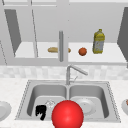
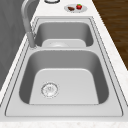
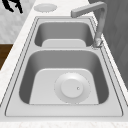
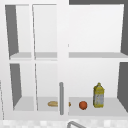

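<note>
The left robot hand [image 1: 41, 111] hangs with fingers curled on nothing at the sink's left basin [image 1: 37, 96], beside a red ball [image 1: 67, 114] close to the camera.

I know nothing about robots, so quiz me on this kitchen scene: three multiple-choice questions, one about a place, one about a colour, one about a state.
1. Where does the yellow bottle stand?
A. In the sink's left basin
B. On the cabinet's bottom shelf, right of the orange fruit
C. On the counter beside the faucet

2. What colour is the big ball in the front view's foreground?
A. Red
B. Green
C. White

3. How does the white plate sit in the sink's right basin?
A. Standing on its edge
B. Broken in pieces
C. Lying flat on the bottom

Answers: 1 B, the front and upper views show it on that shelf beside the fruit. 2 A, it is plainly red, next to the left hand. 3 C, the right side view shows it flat.
</note>
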{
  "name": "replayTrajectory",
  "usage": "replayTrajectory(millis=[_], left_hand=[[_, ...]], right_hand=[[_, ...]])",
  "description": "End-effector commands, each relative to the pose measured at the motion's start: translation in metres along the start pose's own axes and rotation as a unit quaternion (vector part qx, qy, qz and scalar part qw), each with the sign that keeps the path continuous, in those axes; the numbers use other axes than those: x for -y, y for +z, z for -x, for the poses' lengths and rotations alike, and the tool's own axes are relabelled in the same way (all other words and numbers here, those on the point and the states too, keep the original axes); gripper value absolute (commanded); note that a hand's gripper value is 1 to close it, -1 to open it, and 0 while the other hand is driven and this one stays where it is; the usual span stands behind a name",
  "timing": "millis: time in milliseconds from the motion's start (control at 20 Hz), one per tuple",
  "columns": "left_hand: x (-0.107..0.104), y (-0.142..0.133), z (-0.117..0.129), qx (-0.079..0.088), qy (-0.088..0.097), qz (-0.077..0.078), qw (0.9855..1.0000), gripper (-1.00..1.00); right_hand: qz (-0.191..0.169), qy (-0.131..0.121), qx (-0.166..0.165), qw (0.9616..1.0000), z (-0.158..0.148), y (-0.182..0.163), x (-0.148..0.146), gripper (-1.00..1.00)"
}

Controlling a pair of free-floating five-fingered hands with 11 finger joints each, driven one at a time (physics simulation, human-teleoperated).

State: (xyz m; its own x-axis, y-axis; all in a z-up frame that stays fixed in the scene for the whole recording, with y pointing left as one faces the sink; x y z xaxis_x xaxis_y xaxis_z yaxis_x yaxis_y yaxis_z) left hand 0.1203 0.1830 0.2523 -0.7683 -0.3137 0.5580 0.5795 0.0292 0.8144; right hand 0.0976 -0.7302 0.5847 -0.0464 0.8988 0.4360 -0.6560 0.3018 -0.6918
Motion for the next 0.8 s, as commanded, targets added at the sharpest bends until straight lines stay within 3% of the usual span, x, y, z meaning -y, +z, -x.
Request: replayTrajectory(millis=[0, 50, 200, 350, 750], left_hand=[[0.000, 0.000, 0.000, 0.000, 0.000, 0.000, 1.0000, 0.00], [0.000, 0.000, 0.000, 0.000, 0.000, 0.000, 1.0000, 0.00], [0.000, 0.000, 0.000, 0.000, 0.000, 0.000, 1.0000, 0.00], [0.000, 0.000, 0.000, 0.000, 0.000, 0.000, 1.0000, 0.00], [0.000, 0.000, 0.000, 0.000, 0.000, 0.000, 1.0000, 0.00]], right_hand=[[-0.002, -0.006, 0.004, 1.0000, -0.028, 0.008, 0.003, -1.00], [-0.002, -0.006, 0.004, 1.0000, -0.035, 0.010, 0.003, -1.00], [0.009, 0.048, 0.001, 0.9988, -0.053, 0.020, -0.007, -1.00], [0.022, 0.073, -0.014, 0.9970, -0.066, 0.028, -0.022, -1.00], [0.044, 0.099, -0.033, 0.9935, -0.112, 0.048, -0.044, -1.00]])
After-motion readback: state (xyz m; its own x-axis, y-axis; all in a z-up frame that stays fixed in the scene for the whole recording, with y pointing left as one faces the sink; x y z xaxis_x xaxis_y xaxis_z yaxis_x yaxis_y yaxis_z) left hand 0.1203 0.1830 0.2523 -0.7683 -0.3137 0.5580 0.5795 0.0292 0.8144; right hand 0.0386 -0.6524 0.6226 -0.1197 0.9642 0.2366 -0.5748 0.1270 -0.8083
